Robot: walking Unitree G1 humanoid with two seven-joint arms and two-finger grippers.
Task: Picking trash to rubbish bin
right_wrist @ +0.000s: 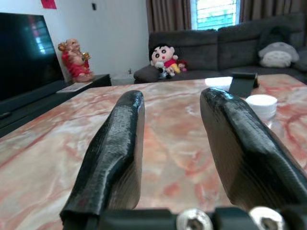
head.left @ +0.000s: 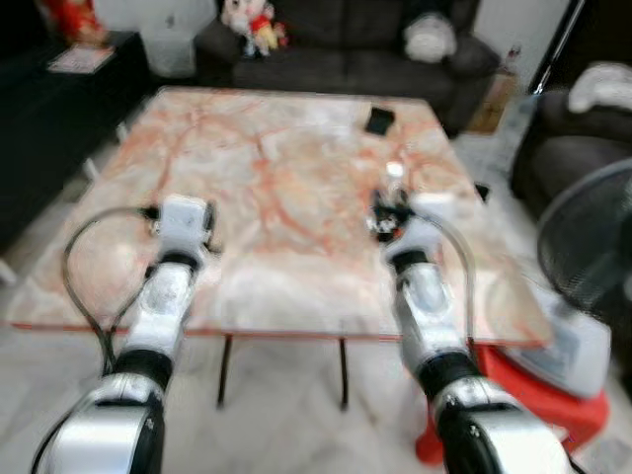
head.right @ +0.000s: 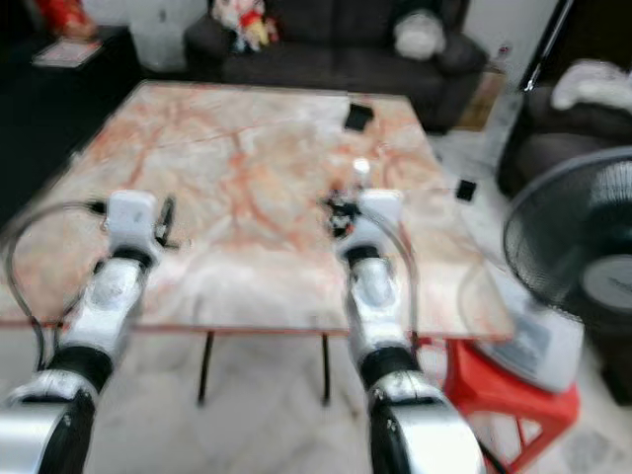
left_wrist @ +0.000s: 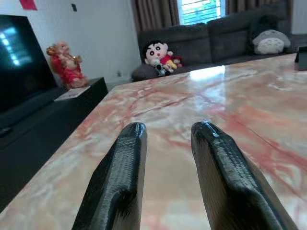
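On the pink marble table [head.left: 257, 168], a clear plastic bottle with a white cap stands just ahead of my right gripper. A flat black item [head.left: 378, 120] [right_wrist: 242, 82] lies farther back near the far edge. My right gripper [right_wrist: 172, 98] hovers over the table's right half [head.left: 390, 212], open, with nothing between its fingers. On the left, my left gripper [left_wrist: 168, 128] is held over the near left part of the table [head.left: 188, 219], also open and holding nothing. The head views are blurred.
A dark sofa [head.left: 346, 49] with a plush doll [left_wrist: 160, 56] and a grey cushion [head.left: 431, 38] runs behind the table. A standing fan [head.left: 592, 237] and a red stool [head.left: 533, 395] are at the right. A black TV cabinet [head.left: 59, 99] is at the left.
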